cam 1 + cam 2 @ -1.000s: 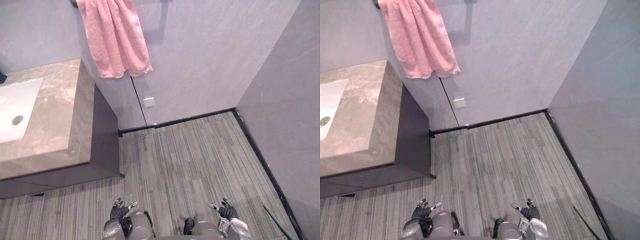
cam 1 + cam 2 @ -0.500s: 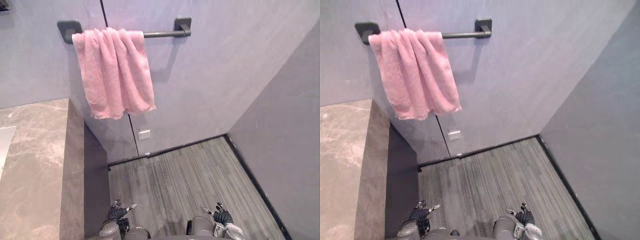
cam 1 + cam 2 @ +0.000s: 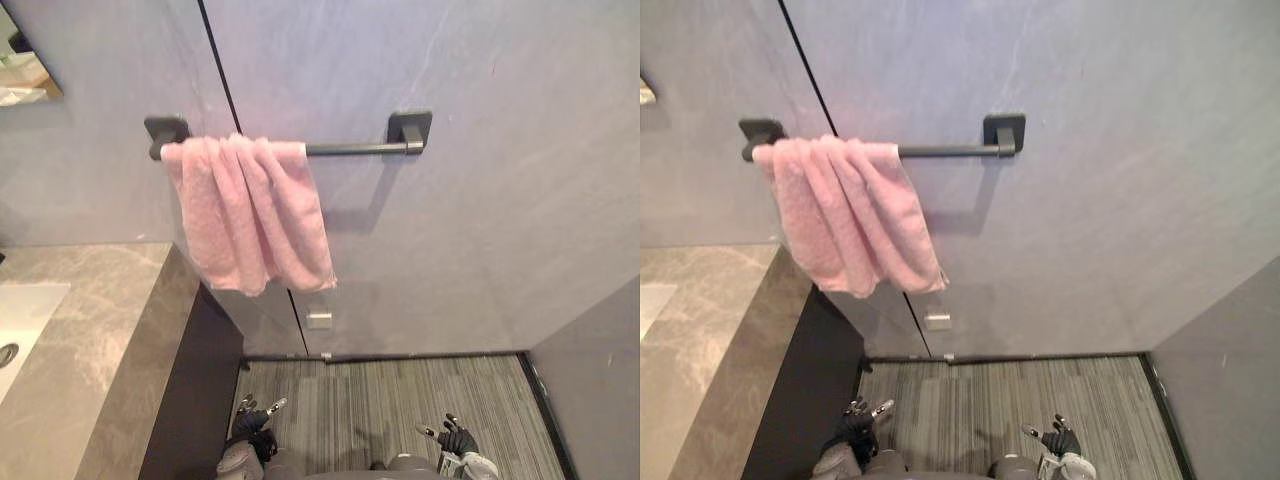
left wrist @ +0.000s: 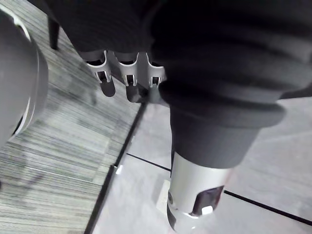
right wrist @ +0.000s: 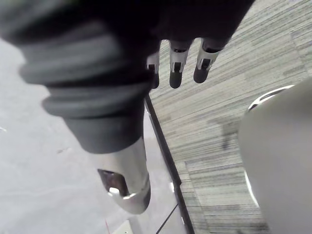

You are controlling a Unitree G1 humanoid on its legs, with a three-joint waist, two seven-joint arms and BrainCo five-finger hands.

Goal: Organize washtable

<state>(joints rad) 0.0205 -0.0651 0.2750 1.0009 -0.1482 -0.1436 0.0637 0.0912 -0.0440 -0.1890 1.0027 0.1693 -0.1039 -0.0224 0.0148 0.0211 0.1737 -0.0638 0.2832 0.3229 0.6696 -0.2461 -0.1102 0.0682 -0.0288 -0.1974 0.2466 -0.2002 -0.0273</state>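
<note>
Fingers point(image 4: 108, 84) of left hand point(image 3: 252, 420) and right hand point(image 3: 455, 438) hang loosely apart, empty (approach step, likely); washtable point(image 3: 90, 330) sits beyond the left fingers, untouched. Next: step closer, reach its top.

Soft, fairly bright light; the towel point(image 3: 255, 215) and its rail point(image 3: 350, 149) cast faint shadows down-left on the grey wall point(image 3: 480, 240).

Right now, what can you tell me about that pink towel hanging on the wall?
The pink towel looks like soft, fluffy terry cloth. It is draped over the left end of a dark metal bar fixed to the grey wall, bunched into several vertical folds, its bottom edge reaching lowest near the middle. It clearly touches the bar; its bottom hangs near the stone counter.
</note>
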